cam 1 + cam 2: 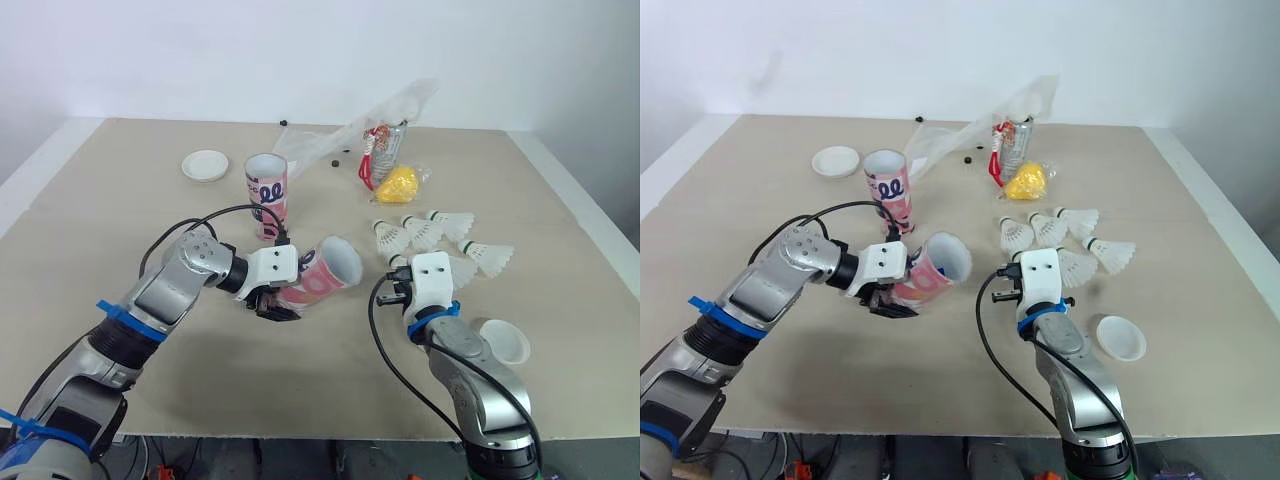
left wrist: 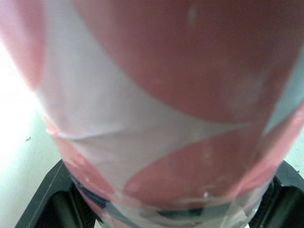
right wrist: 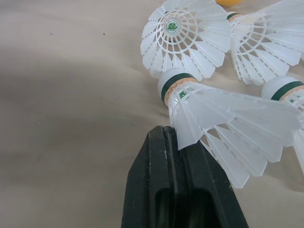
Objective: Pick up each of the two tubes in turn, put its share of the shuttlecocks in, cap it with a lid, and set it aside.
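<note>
Pink tube (image 1: pixel 322 274), held tilted in the left gripper's (image 1: pixel 273 306) jaws, points its open mouth at the right gripper (image 3: pixel 171 141), whose jaws pinch a shuttlecock's (image 3: pixel 223 118) skirt close by, cork towards that mouth.

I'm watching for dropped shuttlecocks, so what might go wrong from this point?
1. The right gripper pinches the shuttlecock only by a feather edge, so it may slip or bend.
2. The other shuttlecocks lie close beside it and may get dragged.
3. The left gripper holds the tilted tube near the upright tube, which it could knock.
</note>
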You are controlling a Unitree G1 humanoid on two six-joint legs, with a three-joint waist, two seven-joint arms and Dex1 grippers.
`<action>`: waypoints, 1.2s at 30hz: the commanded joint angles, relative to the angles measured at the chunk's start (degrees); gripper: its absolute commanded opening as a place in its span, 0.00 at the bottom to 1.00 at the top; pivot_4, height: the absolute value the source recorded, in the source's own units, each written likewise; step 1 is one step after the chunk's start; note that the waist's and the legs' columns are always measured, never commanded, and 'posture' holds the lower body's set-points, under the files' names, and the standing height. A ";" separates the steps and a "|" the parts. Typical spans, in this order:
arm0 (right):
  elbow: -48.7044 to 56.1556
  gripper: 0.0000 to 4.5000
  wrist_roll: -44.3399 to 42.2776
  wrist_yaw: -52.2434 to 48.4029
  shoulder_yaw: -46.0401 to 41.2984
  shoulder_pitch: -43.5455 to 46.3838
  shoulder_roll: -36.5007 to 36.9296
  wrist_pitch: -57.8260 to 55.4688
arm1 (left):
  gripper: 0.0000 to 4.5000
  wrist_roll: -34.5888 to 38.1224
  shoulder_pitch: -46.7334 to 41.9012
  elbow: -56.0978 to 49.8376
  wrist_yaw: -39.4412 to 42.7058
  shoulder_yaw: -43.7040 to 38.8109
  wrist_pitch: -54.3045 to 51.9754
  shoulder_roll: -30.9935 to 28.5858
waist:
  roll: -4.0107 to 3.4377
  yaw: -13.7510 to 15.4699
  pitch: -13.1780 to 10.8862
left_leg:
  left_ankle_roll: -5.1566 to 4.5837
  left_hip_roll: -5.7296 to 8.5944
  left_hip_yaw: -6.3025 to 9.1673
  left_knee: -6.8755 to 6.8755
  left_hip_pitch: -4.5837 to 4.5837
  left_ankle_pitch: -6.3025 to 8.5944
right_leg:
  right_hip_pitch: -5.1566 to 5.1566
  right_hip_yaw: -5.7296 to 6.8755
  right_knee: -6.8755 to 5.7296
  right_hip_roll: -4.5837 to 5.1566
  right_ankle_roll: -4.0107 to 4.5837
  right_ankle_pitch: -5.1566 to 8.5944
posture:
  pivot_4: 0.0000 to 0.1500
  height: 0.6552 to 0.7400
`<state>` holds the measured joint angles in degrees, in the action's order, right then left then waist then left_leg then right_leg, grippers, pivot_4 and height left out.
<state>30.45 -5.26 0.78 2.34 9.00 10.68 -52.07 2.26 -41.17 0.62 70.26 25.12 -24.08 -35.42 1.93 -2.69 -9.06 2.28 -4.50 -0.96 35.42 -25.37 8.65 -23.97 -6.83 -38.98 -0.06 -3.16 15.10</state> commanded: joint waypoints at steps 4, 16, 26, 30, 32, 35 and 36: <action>13.81 0.01 -3.11 -9.33 -2.34 0.24 9.37 -2.41 | 0.76 -1.22 -2.26 5.39 -0.30 -0.40 3.12 1.66 | -0.01 0.07 -0.01 | -0.05 0.08 0.01 0.03 -0.01 -0.03 | 0.02 -0.04 0.00 0.04 -0.02 -0.01 | 1.00 1.00; 12.96 0.01 -14.22 -54.10 -16.19 7.01 44.57 23.60 | 0.76 0.08 -6.28 11.96 4.78 0.18 3.93 4.37 | -0.06 0.01 -0.08 | -0.19 0.43 0.17 0.08 0.06 -0.09 | 0.23 -0.08 0.05 0.28 -0.18 0.05 | 1.00 1.00; -2.24 0.01 -9.04 -63.26 -4.00 20.19 45.82 39.70 | 0.76 -0.96 -6.26 10.53 5.07 -0.22 3.95 4.86 | -0.05 0.11 -0.11 | -0.28 0.64 0.25 0.04 -0.01 -0.03 | 0.27 -0.10 0.12 0.44 -0.33 0.22 | 1.00 1.00; -5.72 0.01 -6.51 -66.32 -0.17 23.08 45.80 45.03 | 0.76 -1.19 -5.58 9.55 4.79 -0.41 3.46 4.70 | -0.09 0.13 -0.13 | -0.30 0.64 0.27 0.02 -0.01 -0.01 | 0.26 -0.08 0.12 0.44 -0.32 0.25 | 1.00 1.00; -6.39 0.08 -6.63 -67.31 0.66 24.11 45.47 45.88 | 0.76 -1.28 -5.20 9.02 4.65 -0.48 3.23 4.63 | -0.09 0.13 -0.14 | -0.30 0.65 0.28 0.02 -0.02 0.00 | 0.27 -0.07 0.12 0.44 -0.33 0.28 | 1.00 1.00; -6.78 0.32 -7.88 -68.32 1.38 26.48 44.64 45.52 | 0.76 -1.48 -4.83 8.63 4.32 -0.51 2.97 4.70 | -0.11 0.09 -0.15 | -0.30 0.65 0.28 0.02 -0.02 0.01 | 0.27 -0.08 0.10 0.44 -0.33 0.28 | 1.00 1.00; -6.75 0.36 -8.50 -68.46 1.25 26.88 44.41 45.25 | 0.76 -1.53 -4.76 8.55 4.25 -0.53 2.93 4.69 | -0.11 0.11 -0.15 | -0.31 0.65 0.28 0.02 -0.02 0.01 | 0.27 -0.08 0.10 0.44 -0.33 0.28 | 1.00 1.00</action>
<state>23.13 -12.34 -67.35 4.56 34.21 55.08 -7.06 0.99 -46.27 10.53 74.85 24.77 -21.09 -30.65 1.81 -2.58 -9.21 1.97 -3.85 -0.66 35.44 -25.39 8.66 -23.70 -6.90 -38.90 0.38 -3.49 15.39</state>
